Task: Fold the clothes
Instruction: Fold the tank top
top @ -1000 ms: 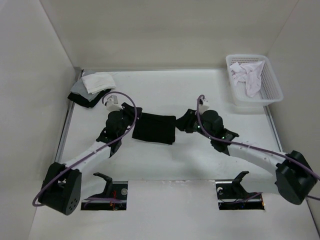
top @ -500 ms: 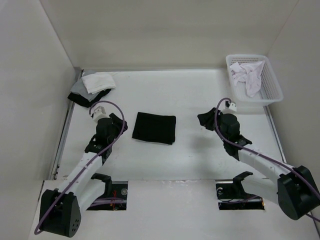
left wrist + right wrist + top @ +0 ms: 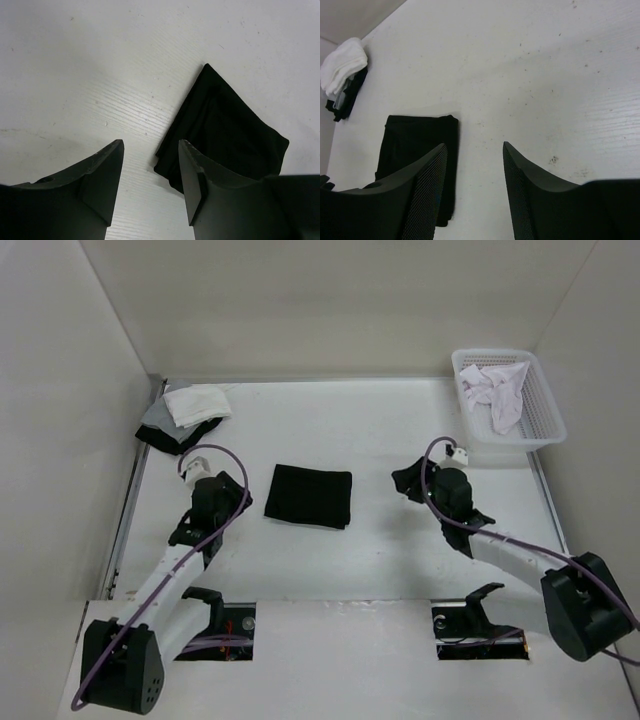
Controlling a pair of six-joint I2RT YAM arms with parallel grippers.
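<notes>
The black shirt (image 3: 309, 496) lies folded into a small flat rectangle in the middle of the table. My left gripper (image 3: 236, 498) hangs to its left, apart from it, jaws open and empty. In the left wrist view the shirt (image 3: 227, 132) lies just beyond the open gripper (image 3: 150, 145), partly behind the right finger (image 3: 192, 175). My right gripper (image 3: 402, 483) stands to the right of the shirt with a gap of bare table between. In its wrist view the gripper (image 3: 474, 146) is open over bare table, and the shirt (image 3: 415, 137) lies ahead at the left.
A white basket (image 3: 549, 416) at the back right holds a crumpled white garment (image 3: 497, 392). A stack of white, grey and black cloths (image 3: 185, 415) sits at the back left corner, also seen as the stack (image 3: 342, 75) in the right wrist view. White walls enclose the table.
A second ago both grippers were at the shirt's left and right edges. Both have since drawn back outward, away from it, and the shirt has stayed flat in place.
</notes>
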